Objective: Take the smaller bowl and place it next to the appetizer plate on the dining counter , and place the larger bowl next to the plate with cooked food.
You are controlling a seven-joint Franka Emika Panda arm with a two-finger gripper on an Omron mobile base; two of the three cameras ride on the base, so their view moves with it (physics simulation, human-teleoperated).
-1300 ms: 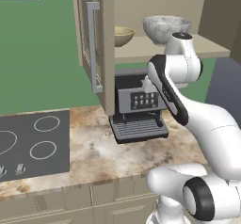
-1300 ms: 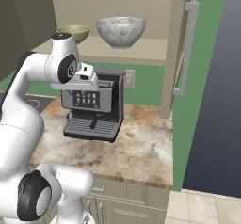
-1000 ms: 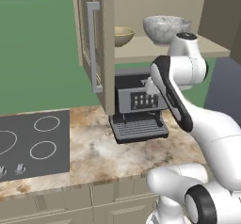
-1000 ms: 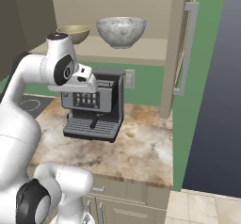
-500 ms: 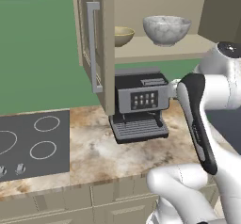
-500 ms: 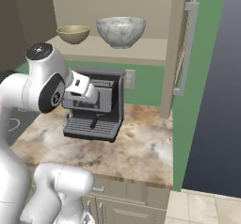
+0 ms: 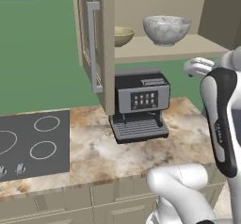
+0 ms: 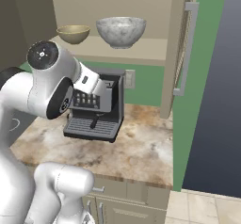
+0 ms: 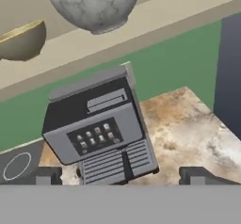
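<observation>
Up in the open wall cabinet, the smaller bowl [image 7: 123, 36] sits on the shelf [image 7: 188, 46], tan and plain, with the larger bowl [image 7: 166, 29] just beside it on the same board, grey-white and marbled, clearly the deeper of the two. From the right base view the tan bowl [image 8: 74, 33] is the one on the left and the marbled bowl [image 8: 121, 31] stands on the right. Below the shelf a black-and-grey coffee machine [image 7: 140, 104] stands on the brown marbled wall counter [image 7: 94, 152], and a black cooktop [image 7: 33, 145] lies further along it. The gripper [image 9: 124, 175] hangs in front of the machine, below the shelf, its two dark fingertips [image 9: 47, 175] spread wide apart with nothing between them. In the hand view both bowls [image 9: 96, 4] sit above the tips, well apart from them, and neither is touched
</observation>
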